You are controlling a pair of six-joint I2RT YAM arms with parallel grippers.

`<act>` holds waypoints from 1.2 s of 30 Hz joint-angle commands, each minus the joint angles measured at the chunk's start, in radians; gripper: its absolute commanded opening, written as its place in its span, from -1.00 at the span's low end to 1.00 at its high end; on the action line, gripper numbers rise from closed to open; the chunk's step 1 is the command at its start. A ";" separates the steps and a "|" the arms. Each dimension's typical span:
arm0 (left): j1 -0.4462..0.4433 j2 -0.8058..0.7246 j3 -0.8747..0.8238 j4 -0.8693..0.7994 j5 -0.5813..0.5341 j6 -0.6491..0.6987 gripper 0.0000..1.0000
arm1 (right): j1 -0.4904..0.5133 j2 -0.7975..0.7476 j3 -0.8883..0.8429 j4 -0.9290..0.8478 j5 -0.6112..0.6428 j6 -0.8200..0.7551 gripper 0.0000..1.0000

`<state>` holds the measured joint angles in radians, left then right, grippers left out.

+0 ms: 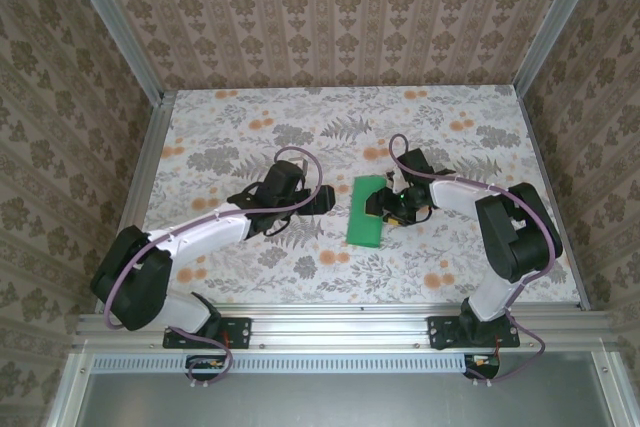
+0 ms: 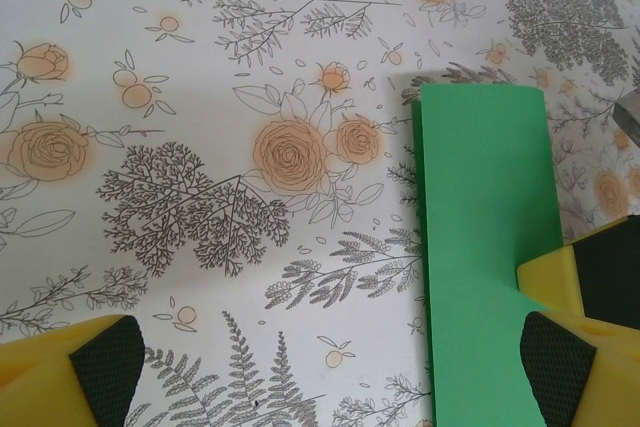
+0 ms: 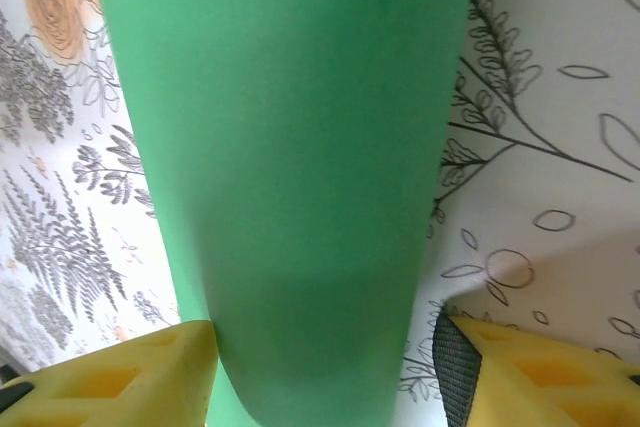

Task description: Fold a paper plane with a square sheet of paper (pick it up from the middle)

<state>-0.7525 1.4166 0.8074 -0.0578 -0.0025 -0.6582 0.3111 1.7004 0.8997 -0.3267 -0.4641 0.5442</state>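
Wallpapered walls [image 1: 340,17] box in a flowered worktop [image 1: 250,127], and the paper [image 1: 367,212] lies near its middle, a little right of centre. It is folded into a long green strip running near to far. The right pincer [image 1: 388,205] sits over the strip's right edge with its jaws partly apart, one on each side. It looks placed to pin or crease the fold, not to lift it. The left pincer [image 1: 322,197] waits just left of the strip with its jaws as wide as they go and nothing in them, probably ready to steady the other side. From above the strip reads as flat. The right wrist camera shows its surface swelling up between the yellow fingers [image 3: 520,372], with a sliver of worktop between the paper and the right-hand pad, so I judge it is not clamped. The left wrist camera adds the strip's square far end and a darker doubled left edge, and one black pad [image 2: 560,357] overlapping the paper.
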 commanded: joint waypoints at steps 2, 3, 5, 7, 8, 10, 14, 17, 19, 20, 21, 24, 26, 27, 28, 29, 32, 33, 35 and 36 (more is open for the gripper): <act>-0.007 -0.005 0.019 0.022 0.008 0.022 1.00 | -0.001 -0.017 0.033 -0.096 0.037 -0.062 0.20; -0.006 -0.015 0.017 0.022 0.003 0.026 1.00 | 0.000 -0.015 0.037 -0.106 0.033 -0.069 0.20; -0.005 -0.041 0.005 0.029 -0.014 0.032 1.00 | 0.001 -0.016 0.036 -0.117 0.035 -0.089 0.20; -0.002 -0.072 -0.015 0.042 -0.035 0.032 1.00 | 0.001 -0.014 0.035 -0.140 0.065 -0.112 0.20; 0.000 -0.086 -0.021 0.044 -0.035 0.034 1.00 | 0.000 -0.015 0.034 -0.149 0.076 -0.123 0.20; 0.005 -0.123 -0.033 0.037 -0.046 0.035 1.00 | -0.001 -0.018 0.032 -0.163 0.094 -0.140 0.20; -0.022 -0.202 -0.039 -0.009 -0.117 0.055 1.00 | 0.000 -0.020 0.035 -0.173 0.088 -0.149 0.21; -0.036 -0.250 -0.081 0.037 -0.136 0.099 1.00 | -0.002 -0.028 0.032 -0.168 0.105 -0.149 0.22; -0.036 -0.255 -0.101 0.070 -0.104 0.126 1.00 | -0.004 -0.027 0.038 -0.170 0.119 -0.154 0.23; -0.036 -0.248 -0.094 0.060 -0.095 0.123 1.00 | -0.004 -0.025 0.042 -0.173 0.120 -0.160 0.23; -0.036 -0.234 -0.072 0.034 -0.087 0.116 1.00 | -0.003 -0.020 0.049 -0.173 0.121 -0.170 0.23; -0.034 -0.159 -0.021 0.006 -0.034 0.106 1.00 | -0.007 -0.004 0.080 -0.195 0.129 -0.196 0.24; -0.034 -0.110 -0.012 0.046 0.001 0.090 0.99 | -0.013 0.005 0.095 -0.204 0.133 -0.210 0.25; -0.034 -0.090 -0.022 0.087 0.016 0.071 0.97 | -0.019 0.010 0.102 -0.205 0.132 -0.213 0.25; -0.033 -0.073 -0.029 0.132 0.028 0.056 0.96 | -0.022 0.012 0.108 -0.232 0.122 -0.220 0.25; -0.034 -0.057 -0.029 0.155 0.035 0.047 0.95 | -0.024 0.012 0.112 -0.237 0.115 -0.228 0.25; -0.034 -0.001 0.011 0.146 0.041 0.041 0.94 | -0.029 0.014 0.131 -0.277 0.127 -0.236 0.28; -0.034 0.017 0.024 0.135 0.038 0.040 0.92 | -0.033 0.018 0.133 -0.283 0.135 -0.220 0.28; -0.033 0.041 0.034 0.143 0.051 0.036 0.89 | -0.035 0.018 0.118 -0.248 0.106 -0.179 0.27; -0.034 0.053 0.035 0.155 0.059 0.034 0.87 | -0.034 0.018 0.104 -0.218 0.071 -0.166 0.27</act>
<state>-0.7845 1.4521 0.8040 0.0547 0.0219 -0.6044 0.2813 1.7020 1.0069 -0.5400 -0.3599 0.3458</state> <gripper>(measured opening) 0.940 0.636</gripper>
